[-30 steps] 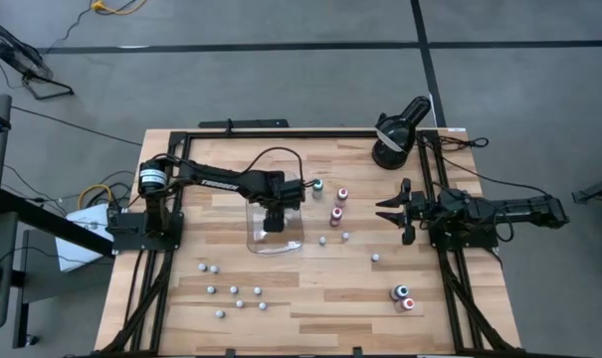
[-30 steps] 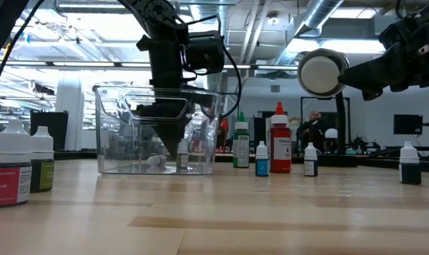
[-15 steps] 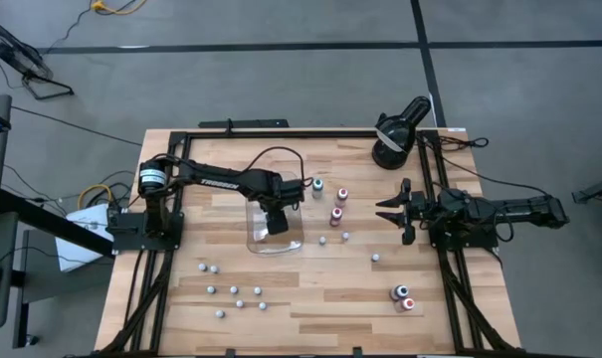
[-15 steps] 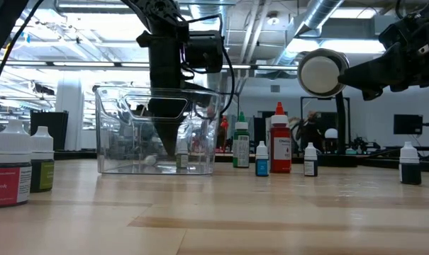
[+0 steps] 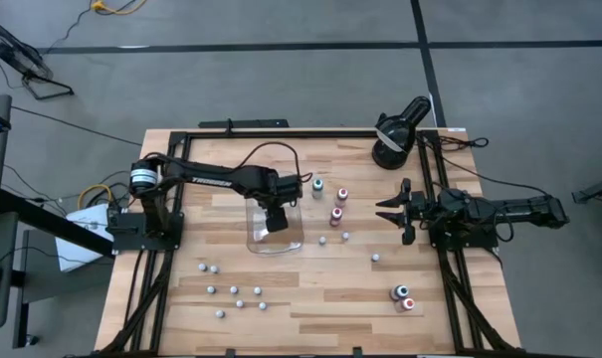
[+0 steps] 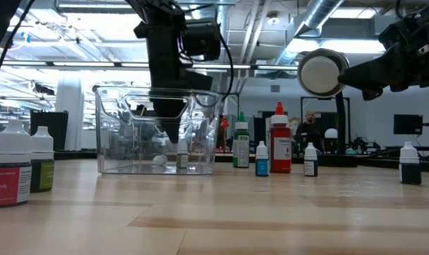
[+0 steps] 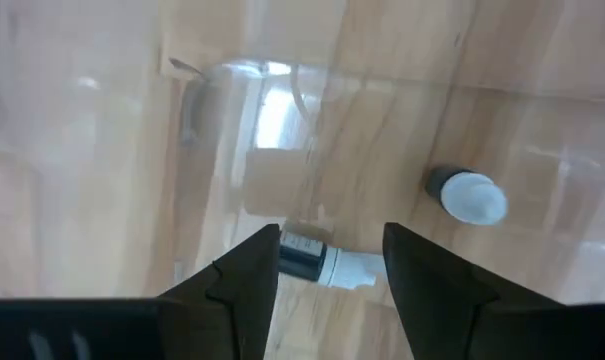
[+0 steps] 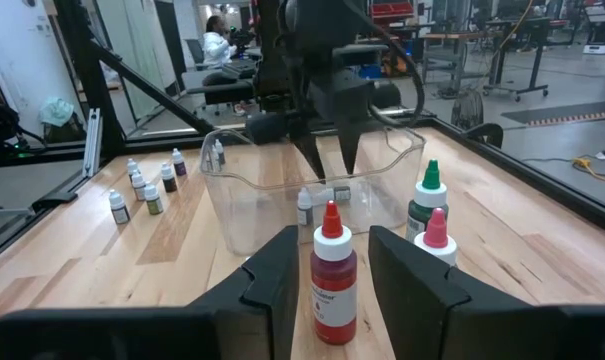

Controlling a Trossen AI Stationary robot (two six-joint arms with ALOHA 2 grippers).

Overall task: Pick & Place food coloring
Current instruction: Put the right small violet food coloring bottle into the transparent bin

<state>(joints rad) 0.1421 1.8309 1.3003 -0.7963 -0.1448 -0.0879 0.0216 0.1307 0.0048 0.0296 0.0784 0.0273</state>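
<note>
One clear tray (image 5: 293, 243), one black lamp (image 5: 392, 139), roughly eighteen tiny bottles (image 5: 335, 214)

Most bottle labels (image 6: 3, 188) too small to read

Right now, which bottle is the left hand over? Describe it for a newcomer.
On the table, find the clear tray, where the open left hand hangs. Two small bottles sit inside; yours is the dark-bodied, white-capped bottle lying on its side, while its neighbour stands upright.
</note>
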